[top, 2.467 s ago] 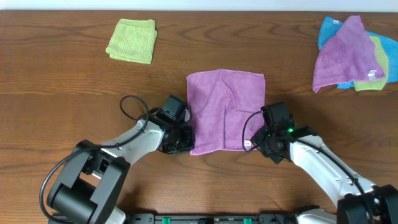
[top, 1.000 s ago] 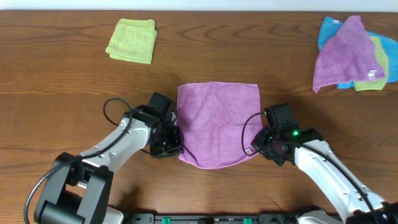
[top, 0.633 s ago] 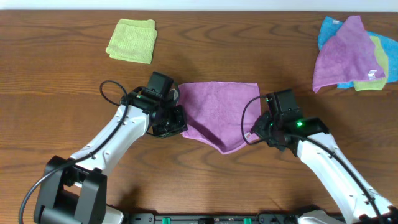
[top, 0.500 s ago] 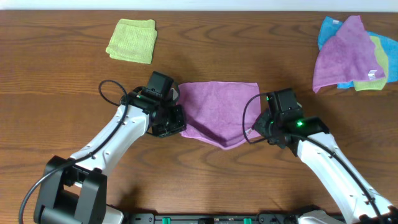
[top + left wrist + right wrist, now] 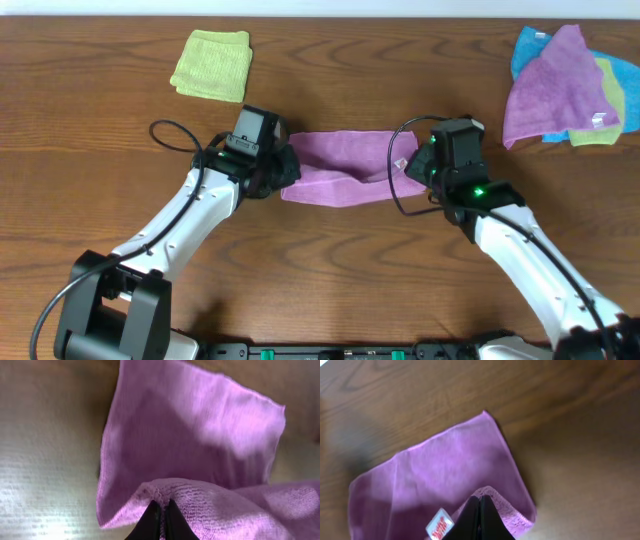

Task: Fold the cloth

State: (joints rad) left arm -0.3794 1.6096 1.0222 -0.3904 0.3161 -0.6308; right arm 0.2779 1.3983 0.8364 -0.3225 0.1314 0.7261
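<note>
I locate the cloth [image 5: 340, 168] on the table [image 5: 100, 150] between the left gripper [image 5: 283, 172] at its left edge and the right gripper [image 5: 408, 165] at its right edge, with a folded cloth [image 5: 212, 66] rear-left and a cloth pile [image 5: 565, 88] rear-right.

Dark brown wood-grain table [image 5: 80, 150] fills the overhead view, w/ a thin white strip [image 5: 300, 8] along the far edge. Far left: folded lime-green cloth [image 5: 211, 65]; far right: pile of lavender, blue & green cloths [image 5: 565, 88]. Black rail [image 5: 340, 351] at near edge; light even.

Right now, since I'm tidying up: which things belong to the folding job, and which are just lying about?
Job: orchid cloth, left gripper, right gripper.
Lying about: lime-green folded cloth, pile of lavender, blue and green cloths.
</note>
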